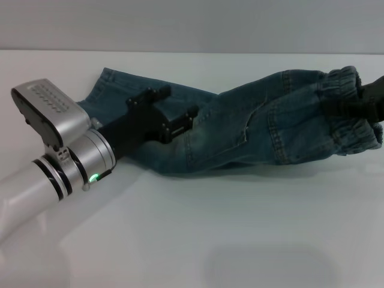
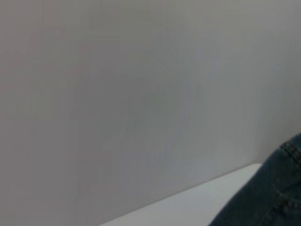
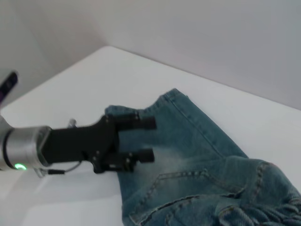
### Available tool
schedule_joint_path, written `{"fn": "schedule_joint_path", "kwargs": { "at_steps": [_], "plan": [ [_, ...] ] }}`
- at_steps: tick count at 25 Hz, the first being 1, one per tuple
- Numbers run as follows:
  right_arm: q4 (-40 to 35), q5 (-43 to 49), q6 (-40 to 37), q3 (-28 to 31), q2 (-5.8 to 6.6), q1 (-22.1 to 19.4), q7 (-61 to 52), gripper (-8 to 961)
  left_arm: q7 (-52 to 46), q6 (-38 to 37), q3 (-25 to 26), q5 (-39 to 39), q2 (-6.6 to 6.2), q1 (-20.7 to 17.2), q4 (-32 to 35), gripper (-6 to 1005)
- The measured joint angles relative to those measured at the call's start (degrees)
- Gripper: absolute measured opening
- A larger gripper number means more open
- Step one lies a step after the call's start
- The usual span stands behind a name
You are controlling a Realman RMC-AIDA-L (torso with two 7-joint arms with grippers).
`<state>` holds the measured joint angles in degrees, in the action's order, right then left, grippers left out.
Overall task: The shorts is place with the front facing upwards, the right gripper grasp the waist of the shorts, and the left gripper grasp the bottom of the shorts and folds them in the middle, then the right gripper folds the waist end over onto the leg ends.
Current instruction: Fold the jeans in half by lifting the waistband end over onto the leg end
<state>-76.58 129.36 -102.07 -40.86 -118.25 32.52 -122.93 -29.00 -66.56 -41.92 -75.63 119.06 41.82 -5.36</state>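
The denim shorts (image 1: 270,132) lie stretched across the white table (image 1: 180,240). Their ruffled waist (image 1: 342,90) is at the right, bunched and slightly raised. My right gripper (image 1: 363,105) reaches in from the right edge and is shut on that waistband. The leg ends (image 1: 105,90) lie flat at the left, and their hem (image 3: 174,94) also shows in the right wrist view. My left gripper (image 1: 179,101) is over the leg part of the shorts, fingers apart and holding nothing. The right wrist view shows the left gripper (image 3: 152,139) open above the denim.
A plain grey wall (image 1: 192,24) rises behind the table's far edge. The left arm's silver wrist (image 1: 90,156) with its green light crosses the front left of the table. The left wrist view shows only wall, a strip of table and a corner of denim (image 2: 273,197).
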Motion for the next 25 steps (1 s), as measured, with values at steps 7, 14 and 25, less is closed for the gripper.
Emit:
{"fn": "schedule_joint_path", "kwargs": {
  "at_steps": [7, 14, 25],
  "plan": [
    [-0.4, -3.6, -1.6, 1.7, 0.10, -0.7, 0.0, 69, 1.9, 0.3, 0.3, -1.1, 0.01, 0.5, -2.5, 752],
    [-1.1, -5.6, -2.2, 2.1, 0.50, -0.3, -0.5, 69, 5.6, 0.8, 1.7, -3.0, 0.09, 0.9, -6.0, 752],
    [-1.2, -6.7, -2.3, 1.8, 1.47, 3.9, -3.2, 68, 5.7, 1.1, 6.3, -9.5, 0.10, 0.5, -7.9, 752]
  ]
}}
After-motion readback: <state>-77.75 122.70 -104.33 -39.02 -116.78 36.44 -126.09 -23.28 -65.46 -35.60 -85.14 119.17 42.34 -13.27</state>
